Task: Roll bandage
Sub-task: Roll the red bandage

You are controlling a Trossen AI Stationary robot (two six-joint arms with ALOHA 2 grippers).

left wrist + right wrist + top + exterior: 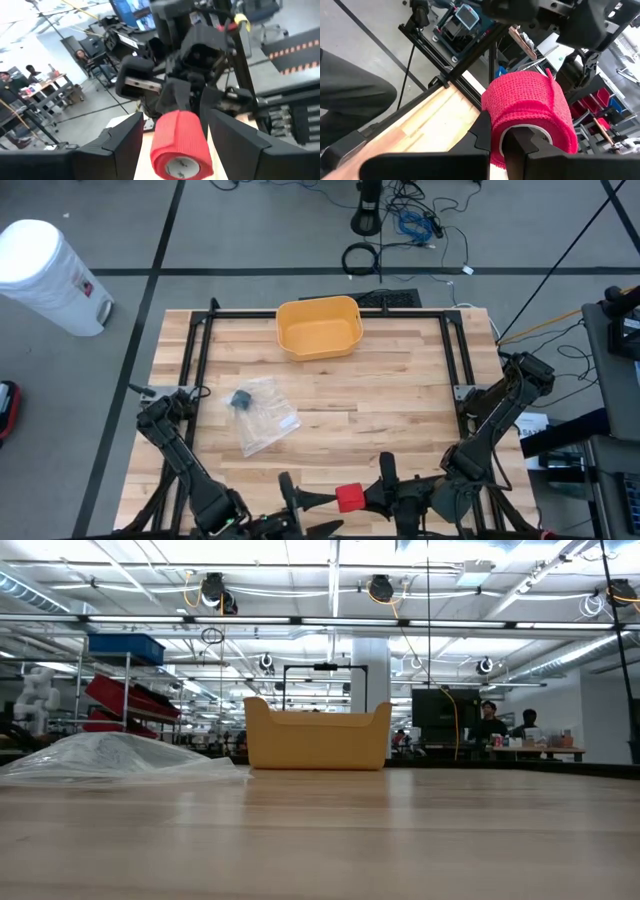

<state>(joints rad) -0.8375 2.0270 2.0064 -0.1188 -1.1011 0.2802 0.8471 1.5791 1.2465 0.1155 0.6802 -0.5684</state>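
Flanking the table's middle: yellow bin (318,326), plastic bag (262,415).

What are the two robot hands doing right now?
Left gripper: open, its fingers either side of the red bandage roll.
Right gripper: shut on the red bandage roll.

Red bandage roll (349,498) is held above table's near edge, centre, off the wood. Woven elastic wrap on a white core (181,165), wound nearly full, loose tail end sticking up (549,75). Core axis roughly level.
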